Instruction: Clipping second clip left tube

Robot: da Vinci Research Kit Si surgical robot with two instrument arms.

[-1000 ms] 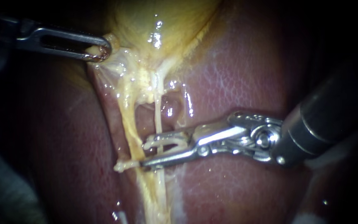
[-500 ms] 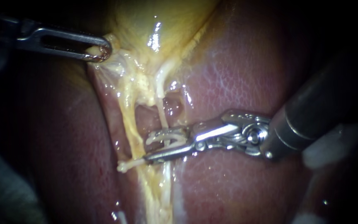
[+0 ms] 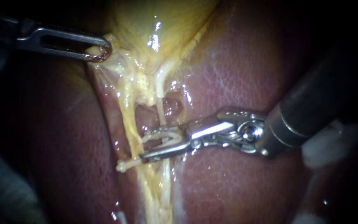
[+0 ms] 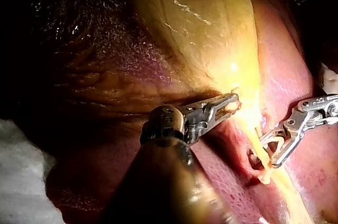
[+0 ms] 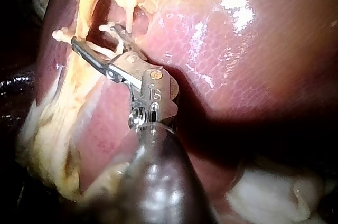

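1. The liver (image 3: 237, 83) is the broad reddish bed under and around both instruments; everything else rests on it.
2. The gallbladder (image 3: 158, 20), yellow and glistening, lies beyond the tips of the right instrument. Its narrow end runs down into the strands that lead toward those tips.
3. The left instrument (image 3: 98, 52) has its jaws pressed together on a fold at the gallbladder's edge. I judge it holds the fold up and aside so that the strands are stretched straight and stand apart.
4. The right instrument (image 3: 143, 147) lies across the strands, its jaws spread by a narrow gap. A pale strip (image 3: 166, 135) lines the upper jaw, perhaps the clip it carries, though I cannot be sure.
5. The left tube (image 3: 130, 124), the thicker yellow strand, stands right at the tips of those jaws and is not clearly inside them. A thinner tube (image 3: 161, 114) passes between the jaws, nearer their hinge.
6. A white stub (image 3: 123, 166) sits just past the lower jaw's tip, across the left tube. I take it for a clip already in place, with the jaws on its gallbladder side. They likely need to reach further before closing.
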